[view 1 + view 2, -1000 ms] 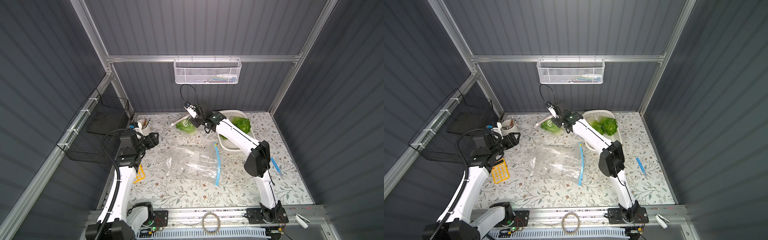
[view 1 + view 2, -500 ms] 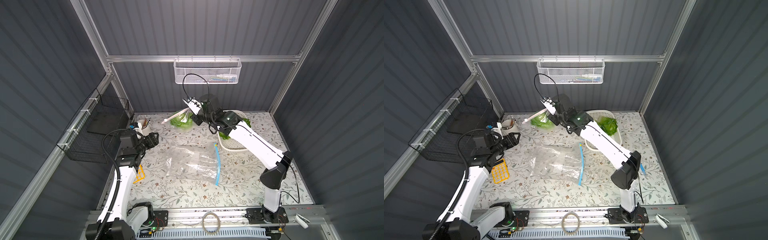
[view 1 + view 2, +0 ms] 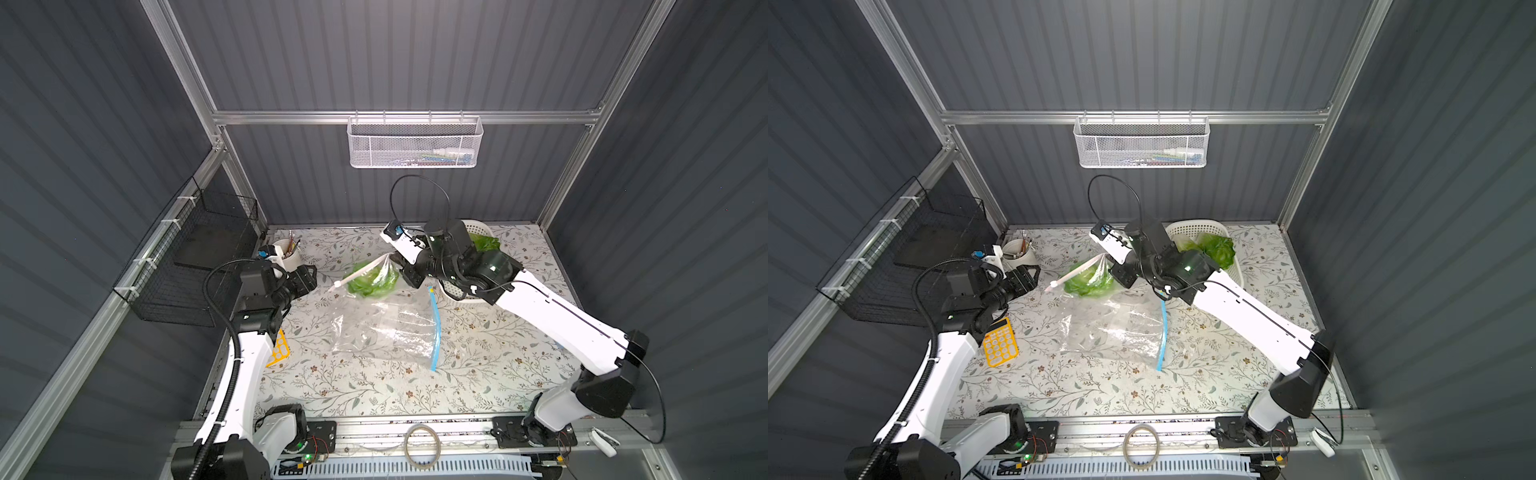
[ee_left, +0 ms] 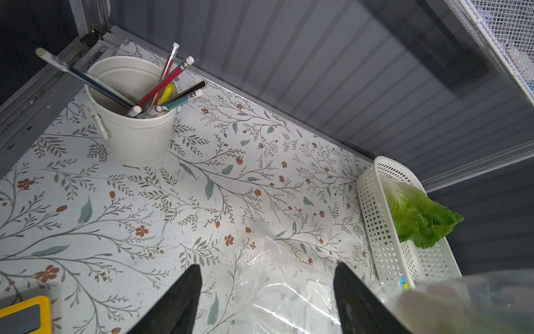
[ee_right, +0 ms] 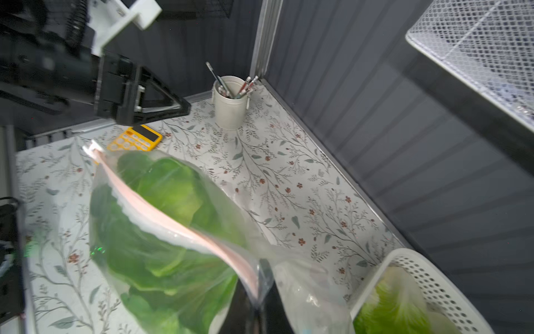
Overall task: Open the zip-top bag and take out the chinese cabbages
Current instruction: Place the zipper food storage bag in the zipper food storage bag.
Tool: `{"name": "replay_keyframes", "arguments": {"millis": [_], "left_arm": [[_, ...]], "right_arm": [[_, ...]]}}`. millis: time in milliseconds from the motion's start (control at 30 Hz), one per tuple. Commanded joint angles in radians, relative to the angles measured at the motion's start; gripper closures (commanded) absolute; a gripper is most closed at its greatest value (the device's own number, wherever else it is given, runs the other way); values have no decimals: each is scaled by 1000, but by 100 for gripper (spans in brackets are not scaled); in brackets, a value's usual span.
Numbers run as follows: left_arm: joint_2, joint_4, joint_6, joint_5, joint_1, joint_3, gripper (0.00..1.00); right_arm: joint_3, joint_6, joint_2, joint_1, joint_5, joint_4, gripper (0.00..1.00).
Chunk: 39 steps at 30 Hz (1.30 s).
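Observation:
My right gripper (image 3: 395,261) (image 3: 1112,266) (image 5: 257,292) is shut on one end of the pink-white zip strip of the zip-top bag (image 3: 372,279) (image 3: 1090,279) (image 5: 161,231). The bag hangs tilted above the back of the table. Green chinese cabbages (image 5: 161,199) fill it. More cabbage (image 3: 484,243) (image 3: 1219,249) (image 4: 419,217) (image 5: 390,312) lies in the white basket (image 3: 480,226) (image 3: 1196,228) (image 4: 375,219) (image 5: 427,277). My left gripper (image 3: 309,276) (image 3: 1034,276) (image 4: 267,277) is open and empty, left of the bag.
An empty clear bag with a blue zip (image 3: 386,328) (image 3: 1117,328) (image 4: 283,297) lies flat mid-table. A pencil cup (image 3: 286,253) (image 4: 130,127) stands at the back left, a yellow calculator (image 3: 1000,340) by my left arm. A black wire basket (image 3: 195,266) hangs on the left wall.
My right gripper has lifted the bag of cabbage off the table at the back and carried it a little toward the front. Its elbow swung out to the right. The left arm stayed still.

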Motion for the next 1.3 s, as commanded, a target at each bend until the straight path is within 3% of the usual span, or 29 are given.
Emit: {"name": "replay_keyframes", "arguments": {"millis": [0,367,500,767,967,1267], "left_arm": [[8,9,-14,11,5,-13,27],[18,12,-15,24,5,-12,27],[18,16,-13,33,4,-13,28],[19,41,-13,67,4,-25,34],[49,75,48,264,3,-15,37],[97,-98,256,496,0,46,41]], "right_arm": [[-58,103,-50,3,-105,58,100],[-326,321,-80,-16,-296,135,100],[-417,410,-57,-66,-421,201,100],[-515,441,-37,-162,-420,208,100],[-523,400,-13,-165,-368,159,100],[-558,357,-38,-169,-356,162,100]]}}
